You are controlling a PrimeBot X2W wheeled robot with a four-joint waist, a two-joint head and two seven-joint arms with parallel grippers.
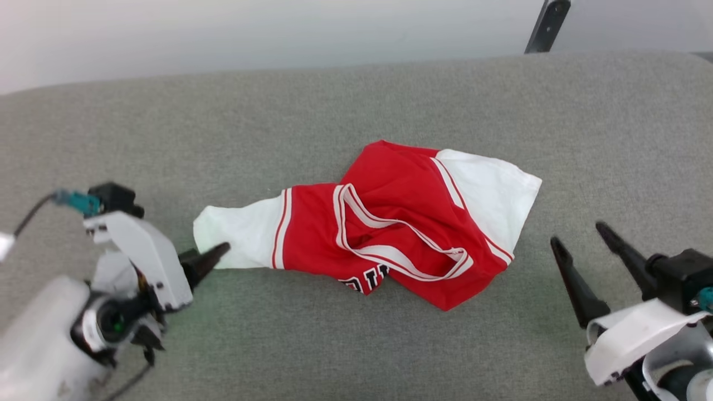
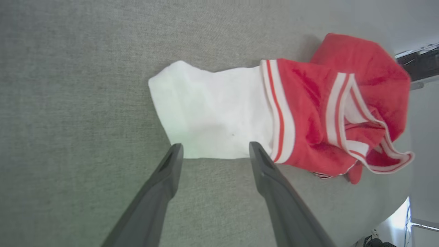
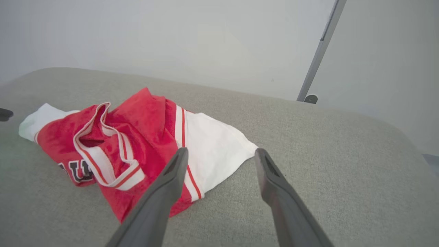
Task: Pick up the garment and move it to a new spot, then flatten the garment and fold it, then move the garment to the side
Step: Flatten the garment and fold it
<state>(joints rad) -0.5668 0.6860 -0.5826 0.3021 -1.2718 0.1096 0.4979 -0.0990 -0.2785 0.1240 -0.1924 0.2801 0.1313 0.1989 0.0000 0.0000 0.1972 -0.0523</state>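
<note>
Left gripper stands wide, empty, fingertips at the white sleeve edge of the garment, which lies crumpled mid-cushion. Right gripper gapes near the other sleeve. Pinching one layer would likely bunch it tighter. Its long axis runs left-right, sleeves pointing outward.

Red garment with white sleeves, red-and-white striped trim, black white-edged lettering; grey woven surface

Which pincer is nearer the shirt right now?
Left. The left pincer, open, is at the edge of the shirt's white sleeve; the right pincer, open, stands clear of the opposite side.
</note>
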